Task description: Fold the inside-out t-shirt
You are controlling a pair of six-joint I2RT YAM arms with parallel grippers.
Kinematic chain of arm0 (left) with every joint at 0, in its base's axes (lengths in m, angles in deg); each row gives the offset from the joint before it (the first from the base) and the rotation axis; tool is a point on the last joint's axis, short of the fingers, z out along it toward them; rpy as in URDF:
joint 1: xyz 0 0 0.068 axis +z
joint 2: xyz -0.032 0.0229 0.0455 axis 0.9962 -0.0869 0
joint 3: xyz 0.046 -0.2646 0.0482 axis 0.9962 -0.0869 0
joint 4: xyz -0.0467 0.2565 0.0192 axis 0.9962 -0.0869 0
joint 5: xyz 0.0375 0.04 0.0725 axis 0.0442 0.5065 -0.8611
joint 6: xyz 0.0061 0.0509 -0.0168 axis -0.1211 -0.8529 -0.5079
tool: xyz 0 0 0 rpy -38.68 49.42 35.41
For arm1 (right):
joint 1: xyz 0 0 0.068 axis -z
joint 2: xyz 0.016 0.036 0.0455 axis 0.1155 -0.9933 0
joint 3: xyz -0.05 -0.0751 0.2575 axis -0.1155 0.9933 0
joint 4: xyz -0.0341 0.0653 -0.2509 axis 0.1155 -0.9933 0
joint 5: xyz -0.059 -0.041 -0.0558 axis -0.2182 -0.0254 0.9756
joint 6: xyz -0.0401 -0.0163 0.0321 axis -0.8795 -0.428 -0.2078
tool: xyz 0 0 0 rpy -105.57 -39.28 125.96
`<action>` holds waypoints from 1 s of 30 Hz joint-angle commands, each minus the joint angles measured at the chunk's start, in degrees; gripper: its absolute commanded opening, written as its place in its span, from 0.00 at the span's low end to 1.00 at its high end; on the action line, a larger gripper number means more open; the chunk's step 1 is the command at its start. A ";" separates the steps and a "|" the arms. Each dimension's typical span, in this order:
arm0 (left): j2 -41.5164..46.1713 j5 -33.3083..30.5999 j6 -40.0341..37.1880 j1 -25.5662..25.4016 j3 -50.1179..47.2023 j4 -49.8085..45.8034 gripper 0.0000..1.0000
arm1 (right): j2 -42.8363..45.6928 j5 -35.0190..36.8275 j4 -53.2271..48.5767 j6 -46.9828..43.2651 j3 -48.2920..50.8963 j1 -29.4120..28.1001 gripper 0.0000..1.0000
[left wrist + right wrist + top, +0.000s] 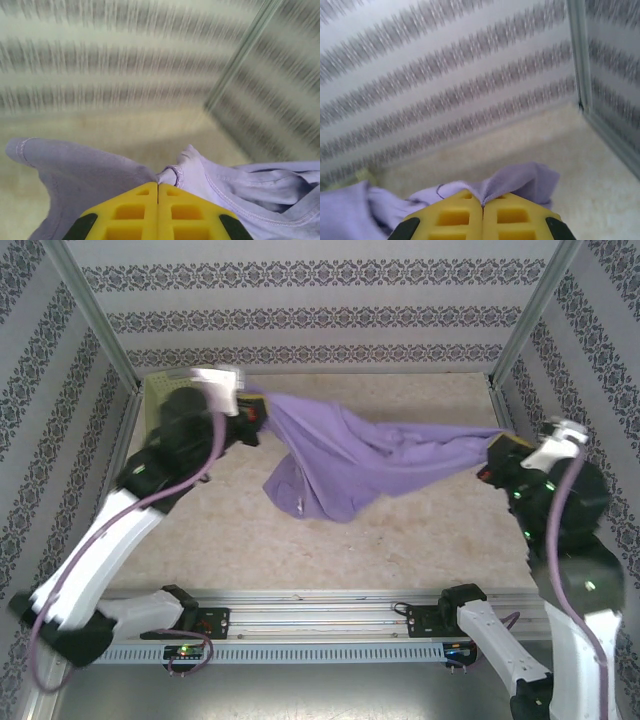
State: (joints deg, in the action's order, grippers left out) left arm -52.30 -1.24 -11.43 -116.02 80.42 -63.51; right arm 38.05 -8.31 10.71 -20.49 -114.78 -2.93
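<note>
**Shirt strung between two pinches**

Top view: the purple t-shirt [370,455] hangs stretched between the arms over the table [400,550], and its middle sags down to the surface. The left gripper [248,416] holds one end near a pale green basket [153,398] in the far left corner. The right gripper [492,466] holds the other end. To do this well, I judge both should lift evenly and draw apart gently until the cloth hangs flat.

Left wrist: the yellow fingers [130,212] are pressed together on a stitched hem.

Right wrist: the fingers [451,216] are likewise clamped on a fold of cloth.

No lettering or label is readable
</note>
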 commanded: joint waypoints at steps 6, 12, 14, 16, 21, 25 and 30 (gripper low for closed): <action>-4.74 -10.83 -2.74 1.73 5.60 -6.88 0.00 | 0.09 0.94 5.10 -1.37 -1.21 0.29 0.00; -0.08 -8.11 -3.27 1.65 13.26 -5.18 0.00 | -3.49 -0.90 4.74 -2.88 -8.27 0.28 0.00; 2.35 -6.62 -4.01 1.74 14.67 -4.36 0.00 | -3.51 -0.96 4.94 -3.94 -12.02 0.27 0.00; 5.45 -3.99 -4.29 1.74 14.64 -2.48 0.00 | -3.62 -2.07 4.87 -4.77 -15.84 0.25 0.00; 12.33 2.06 -3.42 1.74 14.57 0.64 0.00 | -2.93 -8.93 6.34 -4.03 -22.24 0.16 0.00; 16.57 3.93 -2.68 1.73 15.14 3.45 0.00 | -2.12 -14.87 9.31 -1.68 -25.74 0.16 0.00; 13.00 0.72 -5.13 1.74 19.68 1.20 0.00 | -4.56 -11.88 10.25 -1.51 -27.71 0.16 0.00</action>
State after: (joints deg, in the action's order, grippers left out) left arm -35.32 0.56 -14.55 -114.88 98.86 -63.25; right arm 36.28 -20.44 18.75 -22.74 -142.43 -2.95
